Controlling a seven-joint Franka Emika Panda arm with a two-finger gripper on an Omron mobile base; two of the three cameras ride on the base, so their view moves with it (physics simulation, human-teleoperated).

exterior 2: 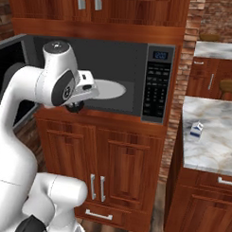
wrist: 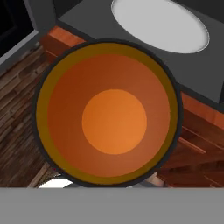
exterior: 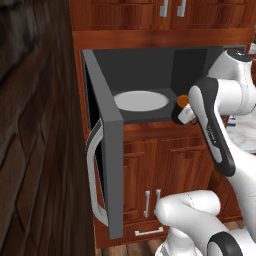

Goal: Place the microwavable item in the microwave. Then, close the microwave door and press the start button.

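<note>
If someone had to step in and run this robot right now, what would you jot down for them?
Claw: shut on the mug, carried upright with its orange inside facing the hand camera.
Mug: held in the air just in front of the microwave opening, at its right side, not yet over the white turntable.
Microwave door: swung wide open to the left.
Keypad panel: untouched, to the right of the opening.
Carton: on the marble counter, not part of the job.
Done: mug picked up and brought to the microwave.
Left: set the mug on the turntable, let go, close the door, press start.
</note>
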